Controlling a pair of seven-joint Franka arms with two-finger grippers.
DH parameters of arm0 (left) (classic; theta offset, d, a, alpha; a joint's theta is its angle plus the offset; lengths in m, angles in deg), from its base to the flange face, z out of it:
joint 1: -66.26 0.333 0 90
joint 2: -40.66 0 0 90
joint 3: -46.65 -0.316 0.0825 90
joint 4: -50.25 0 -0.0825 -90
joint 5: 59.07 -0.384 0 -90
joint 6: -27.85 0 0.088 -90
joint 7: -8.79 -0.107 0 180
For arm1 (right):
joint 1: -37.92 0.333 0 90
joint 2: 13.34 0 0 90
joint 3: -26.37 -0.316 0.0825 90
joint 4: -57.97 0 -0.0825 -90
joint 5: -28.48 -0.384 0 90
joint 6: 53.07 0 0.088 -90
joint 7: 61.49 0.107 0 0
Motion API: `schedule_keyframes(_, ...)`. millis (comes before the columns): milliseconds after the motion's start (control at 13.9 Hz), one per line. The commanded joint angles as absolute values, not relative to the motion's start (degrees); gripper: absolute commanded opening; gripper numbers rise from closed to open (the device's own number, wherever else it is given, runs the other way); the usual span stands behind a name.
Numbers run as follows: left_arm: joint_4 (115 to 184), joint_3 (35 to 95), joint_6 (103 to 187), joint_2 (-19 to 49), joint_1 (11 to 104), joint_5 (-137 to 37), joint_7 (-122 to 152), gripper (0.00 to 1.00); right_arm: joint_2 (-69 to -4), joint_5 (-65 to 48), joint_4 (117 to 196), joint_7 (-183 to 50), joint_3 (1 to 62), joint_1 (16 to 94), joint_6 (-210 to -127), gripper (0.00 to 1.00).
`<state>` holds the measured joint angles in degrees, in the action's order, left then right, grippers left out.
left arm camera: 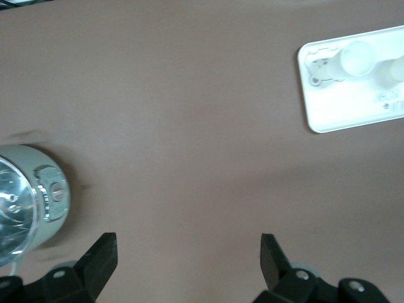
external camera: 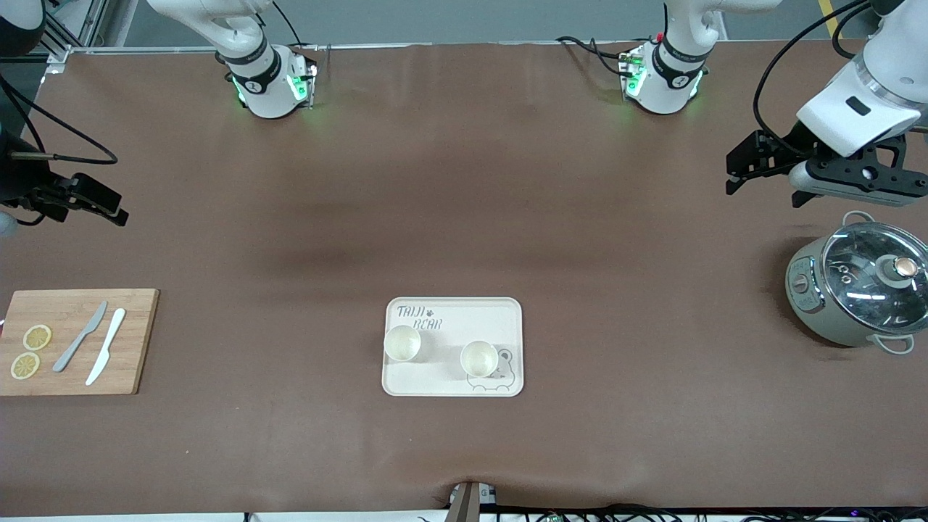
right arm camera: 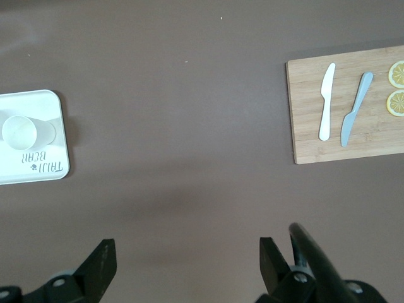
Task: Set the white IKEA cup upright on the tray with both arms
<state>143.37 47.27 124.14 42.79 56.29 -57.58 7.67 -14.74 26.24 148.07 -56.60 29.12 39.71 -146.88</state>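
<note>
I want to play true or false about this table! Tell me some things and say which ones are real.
1. Two white cups stand upright on the tray. True.
2. The left claw holds a cup. False: it is open and holds nothing, above the table near the pot.
3. Two knives lie on the cutting board. True.
4. The lemon slices are on the tray. False: they are on the cutting board.
5. The right claw is open. True.

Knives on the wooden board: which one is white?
The white knife, lying nearer the tray; the grey knife lies beside the lemon slices.
</note>
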Motion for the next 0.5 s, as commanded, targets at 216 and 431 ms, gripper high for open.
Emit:
schedule_keyframes(216,143.24,47.26,122.69,42.68,55.98,-59.34,7.99,1.0,-12.72,26.9,150.25,-57.18,28.83,39.32,-147.38,1.0)
schedule_keyframes(431,143.42,47.17,121.72,42.6,56.33,-59.43,9.3,1.0,-12.81,26.9,150.25,-57.19,28.83,39.41,-147.55,1.0)
